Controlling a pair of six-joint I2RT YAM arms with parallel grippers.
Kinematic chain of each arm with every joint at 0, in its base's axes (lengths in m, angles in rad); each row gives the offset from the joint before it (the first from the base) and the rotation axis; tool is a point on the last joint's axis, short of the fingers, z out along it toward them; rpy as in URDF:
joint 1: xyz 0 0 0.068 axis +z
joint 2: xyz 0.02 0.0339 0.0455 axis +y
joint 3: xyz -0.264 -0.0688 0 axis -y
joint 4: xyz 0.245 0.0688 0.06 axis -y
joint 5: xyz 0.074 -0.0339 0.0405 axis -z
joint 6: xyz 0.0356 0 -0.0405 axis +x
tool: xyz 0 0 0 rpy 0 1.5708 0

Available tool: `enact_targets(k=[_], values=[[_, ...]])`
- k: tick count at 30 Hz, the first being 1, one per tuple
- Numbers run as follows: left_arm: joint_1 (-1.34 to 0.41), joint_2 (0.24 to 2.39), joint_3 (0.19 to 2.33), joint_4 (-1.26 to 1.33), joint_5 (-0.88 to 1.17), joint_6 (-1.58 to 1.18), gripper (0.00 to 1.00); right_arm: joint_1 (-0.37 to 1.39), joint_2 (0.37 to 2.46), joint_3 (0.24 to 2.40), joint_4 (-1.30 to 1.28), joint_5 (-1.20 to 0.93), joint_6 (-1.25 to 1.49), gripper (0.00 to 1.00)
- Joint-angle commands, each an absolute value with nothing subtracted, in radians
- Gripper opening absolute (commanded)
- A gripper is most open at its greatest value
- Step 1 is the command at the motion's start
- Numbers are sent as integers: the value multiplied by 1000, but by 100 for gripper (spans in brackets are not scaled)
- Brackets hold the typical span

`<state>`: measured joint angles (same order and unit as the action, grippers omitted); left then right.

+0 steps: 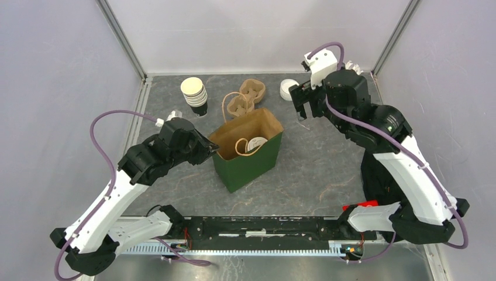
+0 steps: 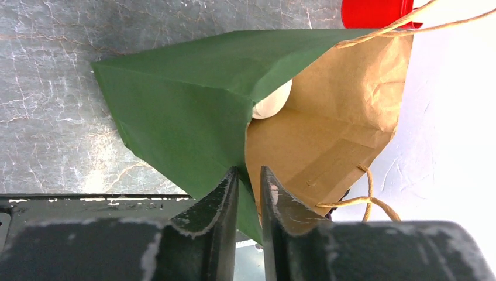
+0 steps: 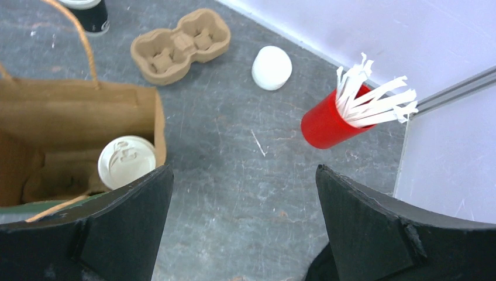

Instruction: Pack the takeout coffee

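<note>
In the overhead view, the takeout coffee (image 1: 255, 144) is seen standing inside the open green paper bag (image 1: 248, 167) at the middle of the table (image 1: 327, 164), with only its white lid shown. The left gripper (image 1: 213, 151) is placed at the bag's left rim. The right gripper (image 1: 304, 102) is held apart from the bag, toward the far right, near the stack of lids (image 1: 288, 89). A pulp cup carrier (image 1: 247, 96) and a stack of lidless cups (image 1: 195, 93) are set behind the bag.

In the left wrist view, the fingers are seen pinched nearly together on the bag's wall at its rim, so the mouth is held open. A sliver of the white lid is shown within.

In the right wrist view, the fingers are spread wide with nothing between them. The lidded cup is seen upright against the bag's wall, and a red cup of straws (image 3: 330, 123) stands well apart.

The cup is judged light but easily crushed, its paper wall yielding and its lid liable to pop off. If it had to be moved, it would best be taken gently by the body below the lid. It is judged already packed.
</note>
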<state>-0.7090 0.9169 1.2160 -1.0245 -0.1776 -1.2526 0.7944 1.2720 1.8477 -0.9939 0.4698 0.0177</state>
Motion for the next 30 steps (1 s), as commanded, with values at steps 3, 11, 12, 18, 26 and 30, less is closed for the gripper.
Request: enact_targets(k=[3, 11, 12, 18, 26, 30], values=[[-712, 895, 1223, -1051, -246, -1253, 36, 620, 1351, 1820, -843, 355, 11, 95], [-712, 856, 1239, -1002, -271, -950, 59, 319, 1460, 1739, -642, 130, 98, 81], [-712, 850, 1243, -988, -271, -907, 61, 286, 1471, 1715, -606, 106, 95, 79], [-712, 817, 1265, -941, -275, -679, 74, 146, 1562, 1662, -488, 48, 81, 66], [-713, 831, 1411, -885, -350, -494, 83, -17, 1700, 1636, -358, -127, 112, 48], [-712, 878, 1477, -864, -387, -404, 88, -90, 1772, 1629, -309, -253, 147, 41]])
